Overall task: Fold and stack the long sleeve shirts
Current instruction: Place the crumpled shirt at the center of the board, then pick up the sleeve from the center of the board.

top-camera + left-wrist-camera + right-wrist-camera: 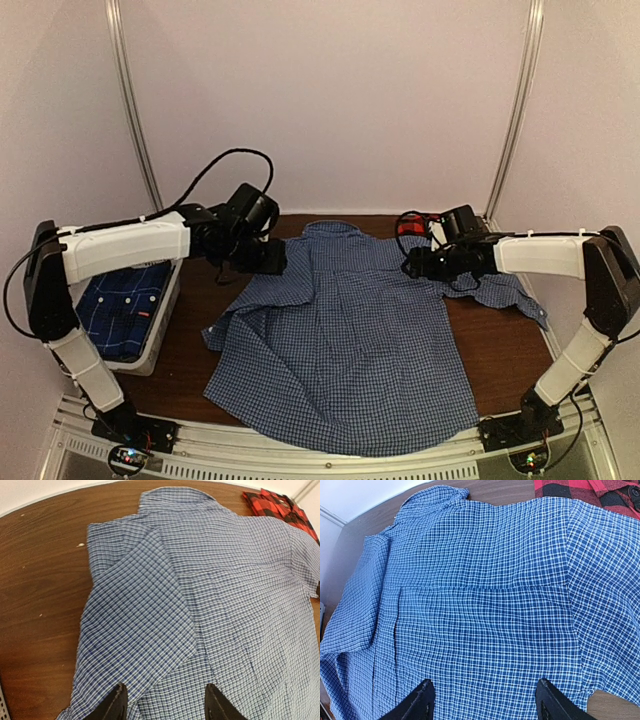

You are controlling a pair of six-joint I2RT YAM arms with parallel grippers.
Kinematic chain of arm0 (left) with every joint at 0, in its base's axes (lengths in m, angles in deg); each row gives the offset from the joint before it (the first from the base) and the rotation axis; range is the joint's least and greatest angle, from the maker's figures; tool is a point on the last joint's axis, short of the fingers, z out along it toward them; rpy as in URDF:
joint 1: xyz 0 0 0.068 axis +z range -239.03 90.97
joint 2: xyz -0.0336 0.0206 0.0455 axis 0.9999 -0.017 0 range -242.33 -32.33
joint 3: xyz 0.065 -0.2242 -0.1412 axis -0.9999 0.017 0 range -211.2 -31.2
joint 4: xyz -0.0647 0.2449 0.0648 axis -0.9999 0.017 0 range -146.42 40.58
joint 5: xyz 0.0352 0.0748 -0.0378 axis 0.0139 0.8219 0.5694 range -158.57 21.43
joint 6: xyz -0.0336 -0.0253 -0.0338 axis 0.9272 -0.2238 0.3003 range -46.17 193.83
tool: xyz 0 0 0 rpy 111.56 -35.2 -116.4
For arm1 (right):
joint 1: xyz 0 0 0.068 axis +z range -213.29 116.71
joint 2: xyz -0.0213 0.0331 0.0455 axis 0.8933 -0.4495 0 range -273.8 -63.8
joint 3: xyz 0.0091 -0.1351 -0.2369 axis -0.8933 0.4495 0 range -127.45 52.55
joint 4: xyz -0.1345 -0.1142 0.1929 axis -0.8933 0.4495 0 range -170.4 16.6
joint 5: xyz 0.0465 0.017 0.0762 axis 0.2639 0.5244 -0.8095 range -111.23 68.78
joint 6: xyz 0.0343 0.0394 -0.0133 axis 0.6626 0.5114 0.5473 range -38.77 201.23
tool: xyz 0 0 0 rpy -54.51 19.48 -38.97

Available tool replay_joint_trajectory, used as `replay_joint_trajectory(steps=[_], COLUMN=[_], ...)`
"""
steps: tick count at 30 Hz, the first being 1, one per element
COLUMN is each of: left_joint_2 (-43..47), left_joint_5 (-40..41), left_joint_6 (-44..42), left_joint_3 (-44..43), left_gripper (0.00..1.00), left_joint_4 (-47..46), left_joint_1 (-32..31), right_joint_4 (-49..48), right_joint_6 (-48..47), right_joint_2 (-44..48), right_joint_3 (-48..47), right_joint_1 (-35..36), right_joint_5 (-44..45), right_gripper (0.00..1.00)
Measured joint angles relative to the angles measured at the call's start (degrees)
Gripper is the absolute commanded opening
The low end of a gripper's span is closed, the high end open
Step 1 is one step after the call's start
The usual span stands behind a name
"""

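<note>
Gingham shirt: the gingham shirt point(350, 330) lies back-up in the middle of the top view, collar toward the far edge, hem toward my bases, spread flat so its sides can be folded in.
Near sleeve: the left-hand sleeve point(135, 620) lies turned in over the back, which narrows that side.
Far sleeve: the right-hand sleeve point(505, 290) trails out toward the right edge, not yet folded, I judge.
Left gripper: my left gripper point(165, 700) hovers over the folded sleeve at centre left, fingers spread, holding nothing.
Right gripper: my right gripper point(482, 700) hangs above the shirt's upper right shoulder, fingers apart and empty, placed to reach that sleeve.
Red plaid shirt: the red plaid shirt point(410, 222) is bunched at the far right, waiting.
Dark plaid shirt: the dark plaid shirt point(120, 305) lies folded in the bin point(168, 300) at the left, likely the stack.
Table: the brown table point(500, 350) is under it all.
</note>
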Motion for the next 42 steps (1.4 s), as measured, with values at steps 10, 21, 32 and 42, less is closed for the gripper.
replay_joint_trajectory(steps=[10, 21, 32, 42], left_joint_2=[15.8, 23.9, 21.5, 15.7], left_joint_5=[6.3, 3.5, -2.2, 0.2], left_joint_6=[10.4, 16.1, 17.5, 18.6], left_joint_3=[20.9, 36.5, 42.4, 42.6], left_gripper=[0.51, 0.5, 0.45, 0.15], left_joint_4=[2.7, 2.3, -4.7, -8.1], left_joint_1=[5.0, 6.7, 6.7, 6.7], right_joint_4=[0.7, 1.6, 1.9, 2.0], right_joint_6=[-0.1, -0.1, -0.1, 0.0], right_joint_2=[0.0, -0.2, -1.5, -1.5], right_joint_3=[-1.2, -3.0, -3.7, -3.7], right_joint_1=[1.8, 4.1, 5.2, 5.2], right_joint_5=[0.0, 0.0, 0.1, 0.3], right_gripper=[0.7, 0.7, 0.71, 0.71])
